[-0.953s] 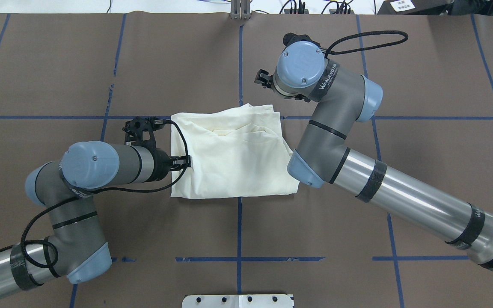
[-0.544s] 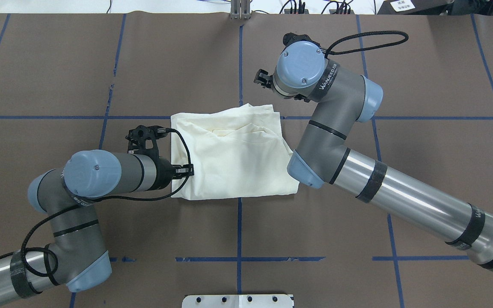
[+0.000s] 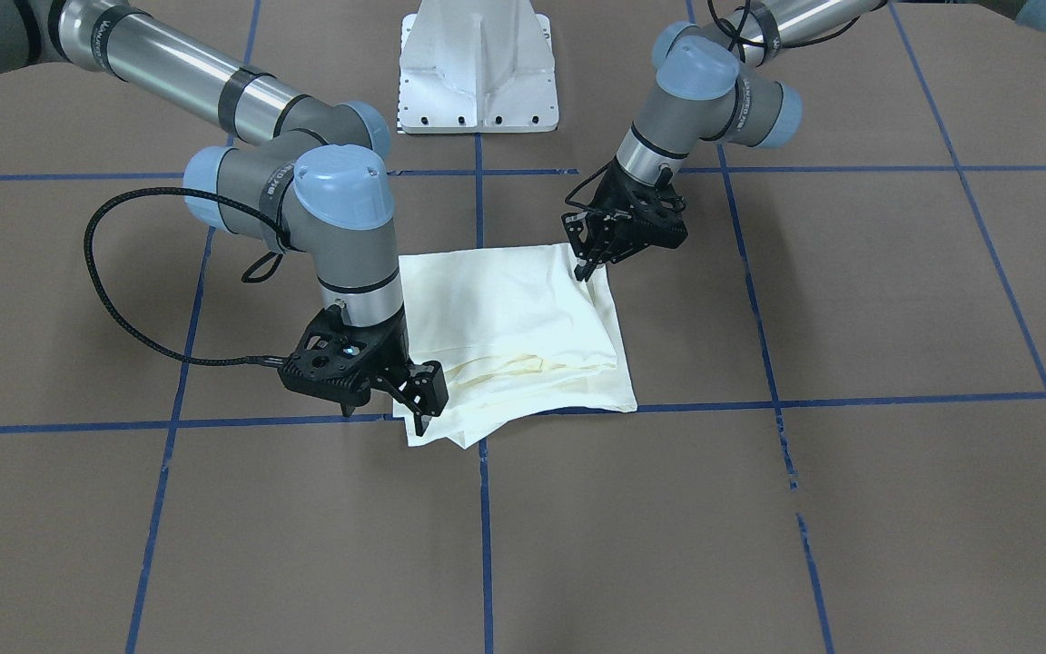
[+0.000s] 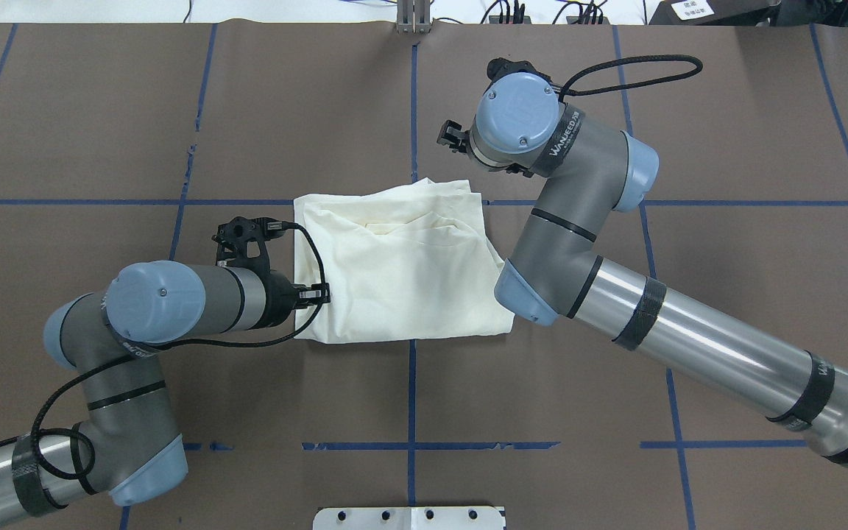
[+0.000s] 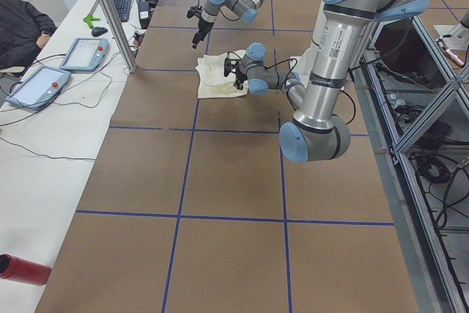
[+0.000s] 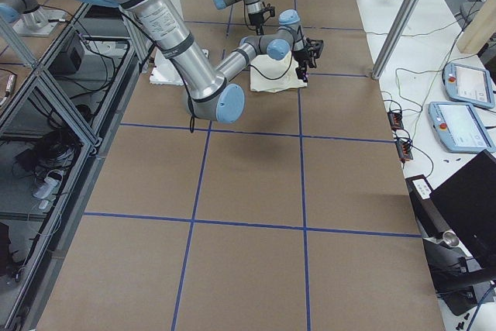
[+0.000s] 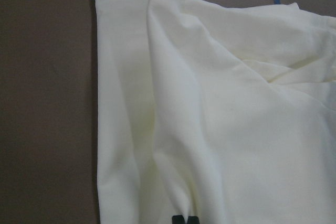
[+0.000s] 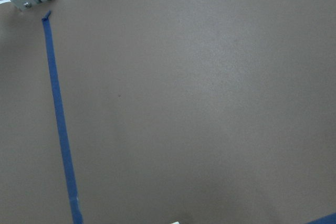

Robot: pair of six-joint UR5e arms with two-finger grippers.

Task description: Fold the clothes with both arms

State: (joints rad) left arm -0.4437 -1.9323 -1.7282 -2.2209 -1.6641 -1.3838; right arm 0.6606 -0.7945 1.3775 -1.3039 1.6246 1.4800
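The clothes are one cream shirt (image 4: 402,272), folded into a rough rectangle with its plain side up, in the middle of the brown table (image 4: 615,412). My left gripper (image 4: 317,294) is at the shirt's left edge near the near corner. Its fingertips (image 7: 185,219) are pinched together on the cloth, and creases run toward them. From the front, the left gripper (image 3: 588,265) tapers to a point on the shirt (image 3: 505,318). My right gripper (image 3: 384,411) stands open at the far right corner, one finger over the cloth. The right wrist view shows mostly bare table.
Blue tape lines (image 4: 411,442) cross the table in a grid. The white pedestal base (image 3: 478,64) is at the robot's edge, and an aluminium post (image 4: 413,18) at the far edge. Tablets (image 5: 37,86) and a person's dark sleeve (image 5: 18,27) are beside the table.
My left gripper has shifted a little toward the robot's side along the shirt's left edge. The right arm and the shirt have hardly moved.
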